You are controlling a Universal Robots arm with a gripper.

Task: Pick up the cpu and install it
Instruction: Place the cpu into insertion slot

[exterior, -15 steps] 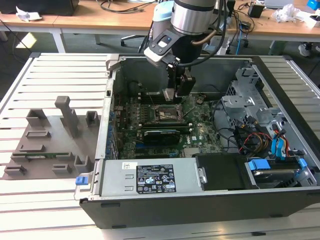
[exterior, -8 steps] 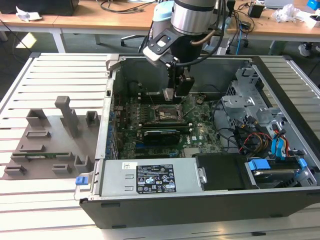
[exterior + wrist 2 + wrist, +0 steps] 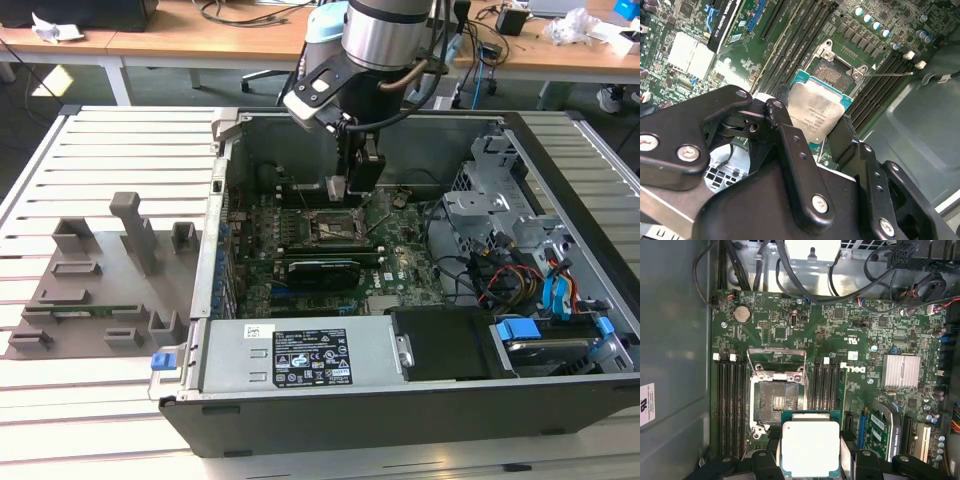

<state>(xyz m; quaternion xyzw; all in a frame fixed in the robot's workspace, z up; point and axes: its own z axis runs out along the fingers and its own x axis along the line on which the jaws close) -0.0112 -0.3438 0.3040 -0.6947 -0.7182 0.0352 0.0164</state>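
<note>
Slatted and pale, the table lies closest to us in the exterior view and carries the open case, laid on its side. The arm reaches down into the case from above, over the motherboard.

Near the middle of the board we see the socket. Its metal frame is swung open and its dark contact field is bare, with memory slots on either side.

The jaws are clamped on the cpu, gripping it by two opposite edges. It is held flat, metal plate up, with its green rim showing on the free sides. In the second wrist view the cpu hangs clear above the board rather than resting on it.

The relation that counts is between cpu and socket. In both wrist views almost all of the socket shows uncovered, just beside the chip, so we judge that the cpu is off to one side of the socket and not yet over it. The chip is square, with no long axis, and its edges run roughly parallel to the socket frame. We judge that little turning is needed and that a sideways shift is what remains before the cpu can go down.
</note>
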